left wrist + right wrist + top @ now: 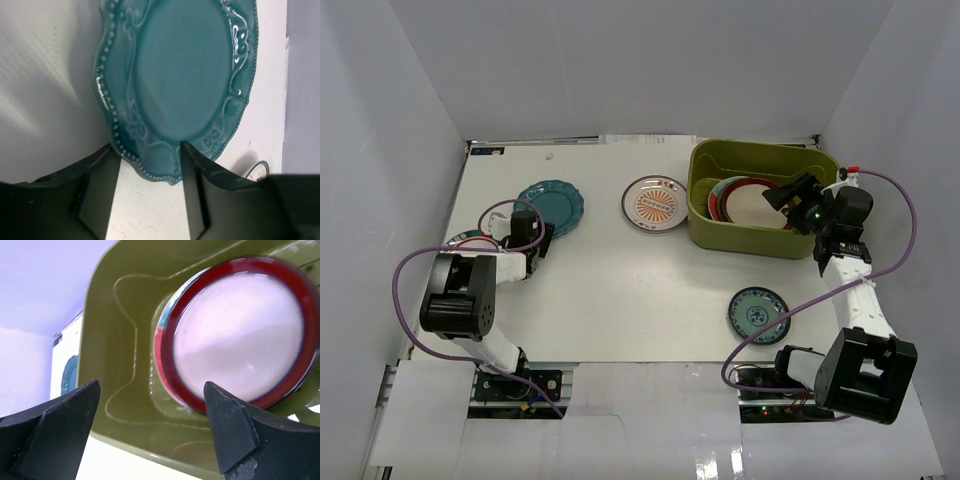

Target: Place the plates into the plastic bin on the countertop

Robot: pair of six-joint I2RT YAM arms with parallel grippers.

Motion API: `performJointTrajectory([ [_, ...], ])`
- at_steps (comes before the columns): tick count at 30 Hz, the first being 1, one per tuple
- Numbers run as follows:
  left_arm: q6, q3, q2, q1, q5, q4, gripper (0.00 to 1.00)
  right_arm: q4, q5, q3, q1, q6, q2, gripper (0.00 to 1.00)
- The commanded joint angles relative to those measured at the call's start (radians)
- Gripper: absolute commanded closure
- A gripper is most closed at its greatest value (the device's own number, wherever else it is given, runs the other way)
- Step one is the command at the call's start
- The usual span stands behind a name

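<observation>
As only wrist views reveal, left claw (pixel 148 152) gapes astride teal plate (pixel 185 75); right claw (pixel 151 386) released

Setting: a robot test cell in a laboratory, as we read it, rather than a home or kitchen.

Evidence we record:
- plain white panels (pixel 620 60) boxing in a flat white tabletop (pixel 610 300) on three sides;
- two black-and-white robot arms, the left arm (pixel 460 295) and the right arm (pixel 865 370), mounted side by side at the tabletop's near edge;
- purple cables (pixel 396 292) looping loose from both.

The only household goods we find are decorated plates (pixel 655 203) and an olive plastic bin (pixel 700 215), set on that tabletop.
</observation>
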Motion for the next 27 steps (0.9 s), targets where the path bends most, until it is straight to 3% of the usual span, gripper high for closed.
performJointTrajectory([
  [1,-0.022,-0.064,0.042,0.008,0.057,-0.012,0.41,0.070,-0.124,-0.043,0.001,0.038,-0.064,0.10],
  [3,-0.025,-0.081,0.053,0.012,0.066,0.015,0.46,0.092,-0.149,-0.080,0.001,0.061,-0.096,0.10],
  [9,-0.027,-0.108,0.099,0.017,0.094,0.101,0.74,0.107,-0.181,-0.143,0.019,0.074,-0.219,0.05],
  [10,-0.022,-0.111,0.108,0.015,0.101,0.118,0.82,0.107,-0.184,-0.151,0.034,0.074,-0.249,0.05],
  [14,-0.009,-0.136,0.119,0.015,0.127,0.195,0.99,0.100,-0.173,-0.189,0.112,0.069,-0.315,0.04],
  [21,0.008,-0.251,-0.060,0.019,0.196,0.428,1.00,0.121,-0.086,-0.203,0.416,0.068,-0.338,0.05],
  [27,-0.005,-0.358,-0.260,0.035,0.267,0.534,1.00,0.164,-0.029,-0.151,0.603,0.074,-0.280,0.06],
])
